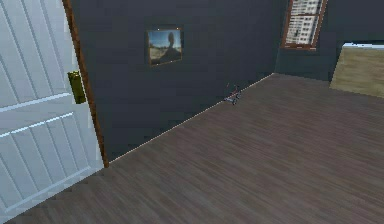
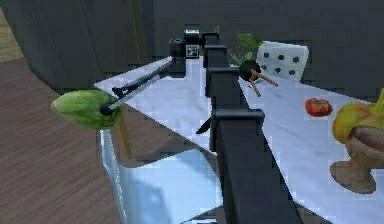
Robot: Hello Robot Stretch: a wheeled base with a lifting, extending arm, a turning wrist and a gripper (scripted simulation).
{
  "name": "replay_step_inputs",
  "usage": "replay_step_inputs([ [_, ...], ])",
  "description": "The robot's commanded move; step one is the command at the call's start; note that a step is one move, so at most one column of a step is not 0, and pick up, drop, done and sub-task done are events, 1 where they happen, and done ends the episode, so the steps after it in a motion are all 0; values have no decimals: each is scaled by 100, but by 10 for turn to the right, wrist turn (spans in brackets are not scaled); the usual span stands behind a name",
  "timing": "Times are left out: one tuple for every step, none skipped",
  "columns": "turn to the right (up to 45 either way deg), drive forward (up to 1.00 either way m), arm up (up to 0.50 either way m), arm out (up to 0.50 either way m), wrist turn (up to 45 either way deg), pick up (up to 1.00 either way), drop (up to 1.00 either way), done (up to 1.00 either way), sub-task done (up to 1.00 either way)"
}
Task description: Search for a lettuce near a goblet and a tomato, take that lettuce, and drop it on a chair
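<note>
The lettuce [image 2: 85,107] hangs at the far end of the gripper [image 2: 116,95], just past the table's [image 2: 180,105] left corner and clear of its top, with wooden floor [image 2: 50,170] and the edge of a pale blue chair-like thing under it, so we judge that the gripper holds it; how the fingers [image 2: 140,82] are set we cannot tell. We read this as the carrying step: the lettuce is off the table and out over the floor, where nothing on the top can catch it. Back along the arm [image 2: 240,150], the tomato [image 2: 317,106] lies toward the table's right edge and the goblet [image 2: 357,150] stands nearer its right near corner, both well apart from the lettuce. By the far edge a dark round thing with brown sticks [image 2: 252,72] lies just beside the arm, and we think a turn of the base could sweep the arm against it. Behind it is a green plant [image 2: 246,42], and beyond the far edge a white dotted panel [image 2: 285,58] that may be a chair's back. Ahead we see open floor running to a dark wall [image 1: 200,80] with a framed picture [image 1: 165,45], a white door [image 1: 35,100] at the left, a window [image 1: 303,22] and a tan block [image 1: 360,68] at the right, so we judge there is room to drive
</note>
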Motion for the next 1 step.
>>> replay_step_inputs([
  [0,0,0,0,-390,0,0,0,0],
])
